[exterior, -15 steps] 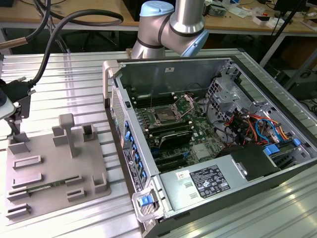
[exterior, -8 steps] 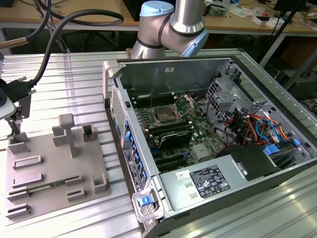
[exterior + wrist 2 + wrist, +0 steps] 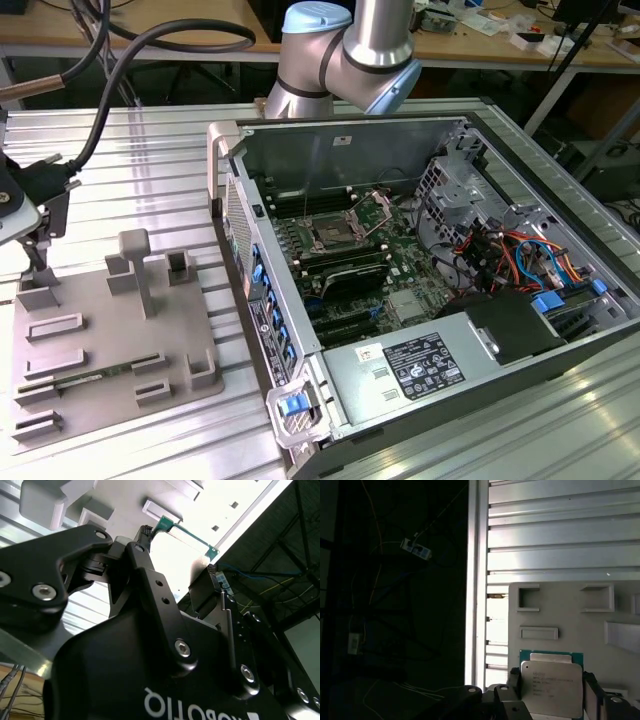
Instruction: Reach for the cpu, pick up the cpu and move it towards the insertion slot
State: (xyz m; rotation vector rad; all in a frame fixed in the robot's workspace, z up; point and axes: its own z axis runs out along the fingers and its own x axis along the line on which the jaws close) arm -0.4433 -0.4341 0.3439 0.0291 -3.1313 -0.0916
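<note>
The cpu (image 3: 552, 690), a pale silvery square with a thin green rim, sits between my gripper's two black fingers (image 3: 513, 679) in the first wrist view. My gripper (image 3: 551, 680) is shut on it, one finger at each side edge. The second wrist view shows the cpu's green edge (image 3: 190, 536) spanning the fingertips (image 3: 145, 531). In the exterior view my gripper (image 3: 38, 262) hangs over the far corner of the grey tray (image 3: 110, 320), at that view's left. The insertion slot (image 3: 333, 236), a dark square socket with a metal frame, lies on the green board inside the open computer case, well off to that view's right.
The case's upright side wall (image 3: 232, 190) stands between the tray and the socket. A thin green memory stick (image 3: 85, 380) lies in a tray recess, and grey posts (image 3: 135, 262) rise from the tray. Thick black cables (image 3: 110, 70) run to my gripper. The ribbed metal table (image 3: 560, 540) has an edge close by.
</note>
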